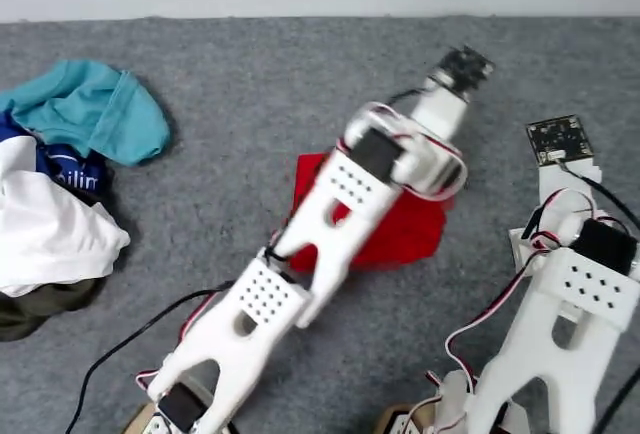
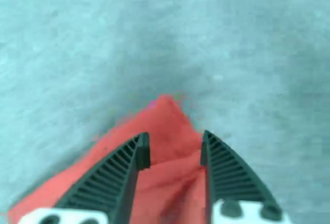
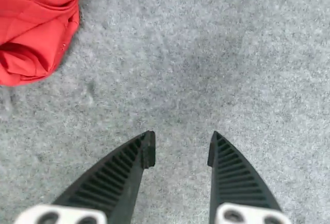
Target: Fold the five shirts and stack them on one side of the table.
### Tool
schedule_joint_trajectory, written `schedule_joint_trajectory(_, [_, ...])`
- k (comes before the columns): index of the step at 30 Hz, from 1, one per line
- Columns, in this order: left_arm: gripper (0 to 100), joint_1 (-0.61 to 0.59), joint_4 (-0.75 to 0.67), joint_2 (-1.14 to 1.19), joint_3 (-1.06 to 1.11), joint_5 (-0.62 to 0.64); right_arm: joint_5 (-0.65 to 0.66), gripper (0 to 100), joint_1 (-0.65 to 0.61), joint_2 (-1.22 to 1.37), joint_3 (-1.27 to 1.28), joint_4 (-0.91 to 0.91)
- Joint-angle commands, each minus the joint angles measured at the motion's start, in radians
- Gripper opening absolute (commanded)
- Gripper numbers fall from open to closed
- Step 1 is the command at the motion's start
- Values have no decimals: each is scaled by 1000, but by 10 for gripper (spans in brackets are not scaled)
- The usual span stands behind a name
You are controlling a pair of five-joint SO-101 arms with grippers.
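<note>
Red shirt (image 1: 405,234) lies mid-table, roughly folded by my read. My left gripper (image 2: 170,149) hangs open over its corner; right gripper (image 3: 178,149) is open above grey carpet (image 3: 232,53) nearby. Pile of shirts (image 1: 60,204) at the edge is unfolded, no stack yet. Early.

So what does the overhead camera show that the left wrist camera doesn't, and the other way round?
The overhead view adds the heap of crumpled shirts at the table's edge, plus the left arm and right arm. The left wrist view adds the left gripper close up, open, above the pointed corner of the red shirt. Both show the red shirt and the grey table.
</note>
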Motion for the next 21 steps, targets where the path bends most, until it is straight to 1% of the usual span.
schedule_joint_trajectory(1, [166,-170,55,-112,-62,0,-3,184,4,-28,-6,7])
schedule_joint_trajectory(4, [166,-319,92,-164,-59,0,-11,184,-22,-28,-6,-4])
schedule_joint_trajectory(7, [166,-427,160,-158,-31,0,-28,184,-124,-28,-6,-22])
schedule_joint_trajectory(10, [166,-489,158,-115,15,5,-155,184,-266,-19,-12,-124])
schedule_joint_trajectory(12, [166,-502,158,-81,25,5,-232,184,-371,-16,-12,-197])
schedule_joint_trajectory(16, [166,-488,157,-9,25,5,-244,184,-561,-16,-12,-298])
schedule_joint_trajectory(18, [166,-471,157,31,25,5,-244,184,-622,-12,-12,-360])
schedule_joint_trajectory(21, [166,-443,157,91,25,5,-244,184,-673,50,-12,-450])
